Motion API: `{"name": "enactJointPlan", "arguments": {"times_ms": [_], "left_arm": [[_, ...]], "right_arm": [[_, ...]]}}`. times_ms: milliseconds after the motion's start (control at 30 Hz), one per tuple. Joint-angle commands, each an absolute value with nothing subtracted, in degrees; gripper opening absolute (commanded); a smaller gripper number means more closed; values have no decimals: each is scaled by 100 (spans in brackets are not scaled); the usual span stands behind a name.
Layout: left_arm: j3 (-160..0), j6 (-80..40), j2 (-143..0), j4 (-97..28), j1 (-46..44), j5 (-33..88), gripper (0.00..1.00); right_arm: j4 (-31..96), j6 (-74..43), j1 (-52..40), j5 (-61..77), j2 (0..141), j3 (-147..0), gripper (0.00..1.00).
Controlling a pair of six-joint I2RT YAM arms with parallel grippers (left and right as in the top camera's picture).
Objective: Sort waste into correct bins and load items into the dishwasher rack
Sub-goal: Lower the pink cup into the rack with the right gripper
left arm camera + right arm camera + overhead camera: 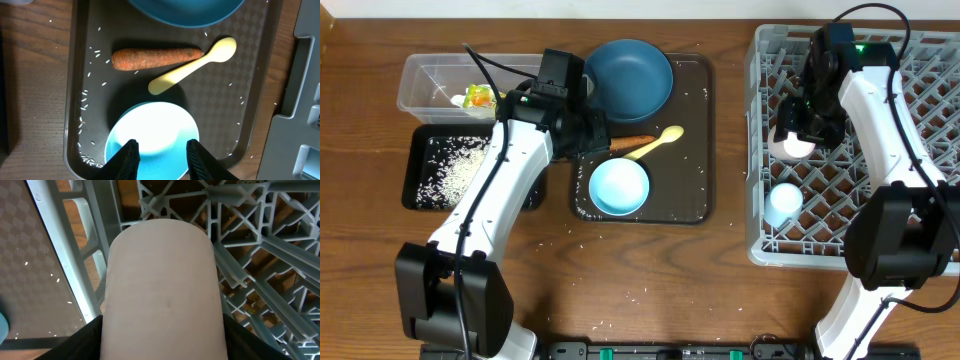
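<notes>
The right gripper (162, 339) was part open around the pink cup (162, 280), a dark finger on each side of its wall. It hung over the upper left part of the grey dishwasher rack (920, 90). The cup looked stiff, light and smooth, so it would likely slip if pinched only lightly; mid-body is the safest hold.

The left gripper (161, 147) had its jaws apart and empty above the pale blue bowl (152, 125), which sat at the bottom centre of the left wrist view on the brown serving tray (695, 130). The bowl seemed rigid and slick, best pinched over its rim. Above it lay the sausage-like stick (156, 57) touching the yellow spoon (192, 66).
</notes>
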State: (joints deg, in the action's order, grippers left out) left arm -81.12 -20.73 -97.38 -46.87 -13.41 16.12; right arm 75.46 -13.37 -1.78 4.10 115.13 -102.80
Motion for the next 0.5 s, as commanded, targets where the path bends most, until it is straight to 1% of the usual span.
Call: {"name": "enactJointPlan", "arguments": {"times_ms": [0, 33, 167, 267, 467], "left_arm": [[-8073, -1997, -9712, -4735, -1347, 1531, 34], [-8073, -1997, -9712, -4737, -1347, 1531, 34], [-8073, -1997, -9712, -4759, -1347, 1533, 34], [-8073, -1994, -9712, -4777, -1347, 1533, 34], [-8073, -1997, -9712, -4779, -1347, 1533, 34]], "right_arm": [[7564, -1256, -244, 436, 11622, -10422, 62], [7561, -1253, -231, 434, 11642, -10422, 64], [7540, -1210, -233, 436, 11679, -10422, 86], [7568, -1212, -198, 458, 11679, -10486, 99], [7815, -1210, -130, 628, 11666, -11008, 99]]}}
